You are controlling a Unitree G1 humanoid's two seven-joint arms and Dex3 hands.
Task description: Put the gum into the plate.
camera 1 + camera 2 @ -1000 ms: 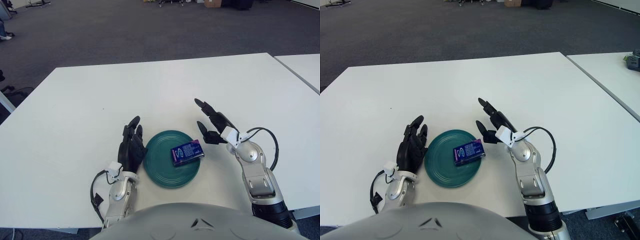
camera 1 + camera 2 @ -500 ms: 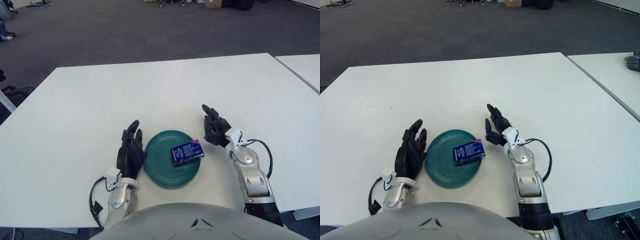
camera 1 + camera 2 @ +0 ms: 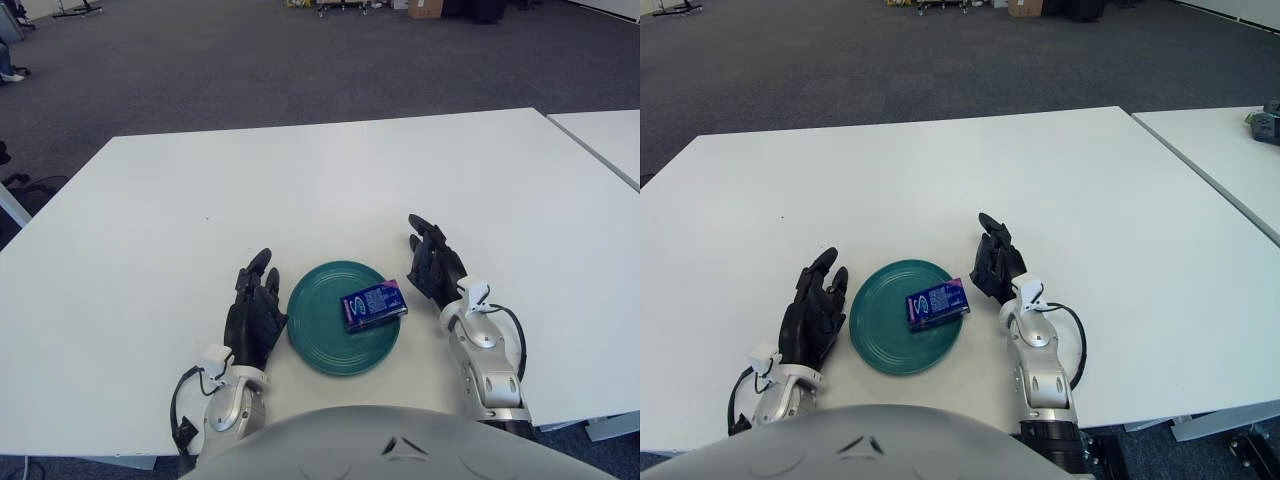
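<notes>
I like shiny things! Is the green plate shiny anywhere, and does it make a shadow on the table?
Left eye view: the plate shows only a soft pale sheen, no bright glare, and the gum looks sharp. Right eye view: a thin, faint shadow hugs the plate's near rim on the white table; light is even.

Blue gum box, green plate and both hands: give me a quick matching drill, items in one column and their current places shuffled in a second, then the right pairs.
Items:
1. blue rectangular gum box
2. round dark green plate
3. left hand
4. right hand

Places:
A. beside the plate's right edge, fingers relaxed, holding nothing
B. lying on the plate's right part
C. on the white table, between the two hands
D. beside the plate's left edge, fingers relaxed, holding nothing

Pairs: 1-B, 2-C, 3-D, 4-A
</notes>
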